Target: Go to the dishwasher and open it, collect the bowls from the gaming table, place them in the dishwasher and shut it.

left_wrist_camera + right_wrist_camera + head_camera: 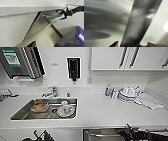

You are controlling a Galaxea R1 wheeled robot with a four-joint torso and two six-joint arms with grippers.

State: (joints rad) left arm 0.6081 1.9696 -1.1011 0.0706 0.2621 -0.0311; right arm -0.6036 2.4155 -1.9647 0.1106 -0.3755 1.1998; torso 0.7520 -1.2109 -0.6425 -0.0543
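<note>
Sitting under the worktop (100,114) edge, the dishwasher (105,134) shows its steel front and bar handle (50,16), its door tilted ajar with a dark gap beside the white cabinet. The right gripper (63,15) is at the handle's end, whether clenched I cannot tell; the left gripper (41,135) hangs low, its state unclear. The sink (22,113) holds a bowl of food, a plate and cup. Dishes (127,94) stack to the right. No writing is legible.

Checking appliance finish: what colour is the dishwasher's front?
Brushed silver-grey stainless-steel dishwasher front, clearest in the left wrist view.
</note>
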